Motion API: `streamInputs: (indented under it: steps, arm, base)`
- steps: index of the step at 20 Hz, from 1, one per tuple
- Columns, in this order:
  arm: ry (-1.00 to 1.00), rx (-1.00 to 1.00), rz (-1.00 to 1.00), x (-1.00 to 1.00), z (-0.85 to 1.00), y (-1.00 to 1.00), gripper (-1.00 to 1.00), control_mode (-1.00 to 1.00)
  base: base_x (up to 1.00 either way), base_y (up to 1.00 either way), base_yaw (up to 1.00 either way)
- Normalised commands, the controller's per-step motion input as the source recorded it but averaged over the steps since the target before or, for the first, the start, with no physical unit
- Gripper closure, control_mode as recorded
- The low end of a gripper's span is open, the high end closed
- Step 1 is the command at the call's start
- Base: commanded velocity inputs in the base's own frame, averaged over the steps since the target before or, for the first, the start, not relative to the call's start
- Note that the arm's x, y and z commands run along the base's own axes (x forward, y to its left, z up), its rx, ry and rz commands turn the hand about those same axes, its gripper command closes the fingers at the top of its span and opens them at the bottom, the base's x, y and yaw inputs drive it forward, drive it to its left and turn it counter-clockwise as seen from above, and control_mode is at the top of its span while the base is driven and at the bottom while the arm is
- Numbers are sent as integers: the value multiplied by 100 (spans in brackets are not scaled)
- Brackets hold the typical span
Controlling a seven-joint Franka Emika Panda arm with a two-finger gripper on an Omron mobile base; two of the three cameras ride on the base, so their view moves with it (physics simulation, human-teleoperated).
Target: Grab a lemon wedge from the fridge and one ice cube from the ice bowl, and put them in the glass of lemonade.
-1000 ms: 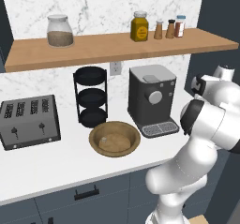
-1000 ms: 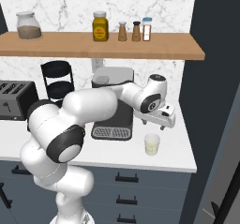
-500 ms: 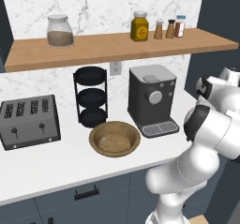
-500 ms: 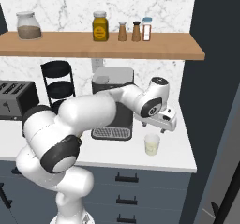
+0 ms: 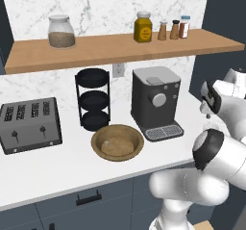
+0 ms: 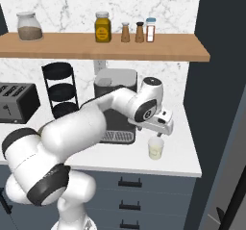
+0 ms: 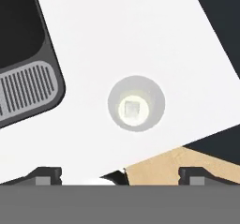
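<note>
Gripper (image 6: pixel 160 129) spread wide, empty — glass of lemonade (image 7: pixel 136 103) directly below fingers, cube inside (drop apparently done); lemon wedge likely next.

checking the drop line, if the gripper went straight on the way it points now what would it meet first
Probably the glass of lemonade. The open gripper points down at the white counter, and the hand view looks into the glass, a pale square showing inside. It sits a little above the line between the fingertips, so the jaws might reach the counter beside it.
</note>
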Motion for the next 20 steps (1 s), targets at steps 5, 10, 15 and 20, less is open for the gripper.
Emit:
streamInputs:
  steps: [5,10,15,20]
  arm:
    - [14,-20,10,-49,44,100,-100,-100]
    - [2,-1,11,-73,1,100,-100,-100]
    - [-14,10,3,-66,0,86,-100,-100]
    - [-8,13,0,-48,0,61,-100,-100]
  base:
    - [0,0,0]
    - [0,0,0]
    - [0,0,0]
    - [0,0,0]
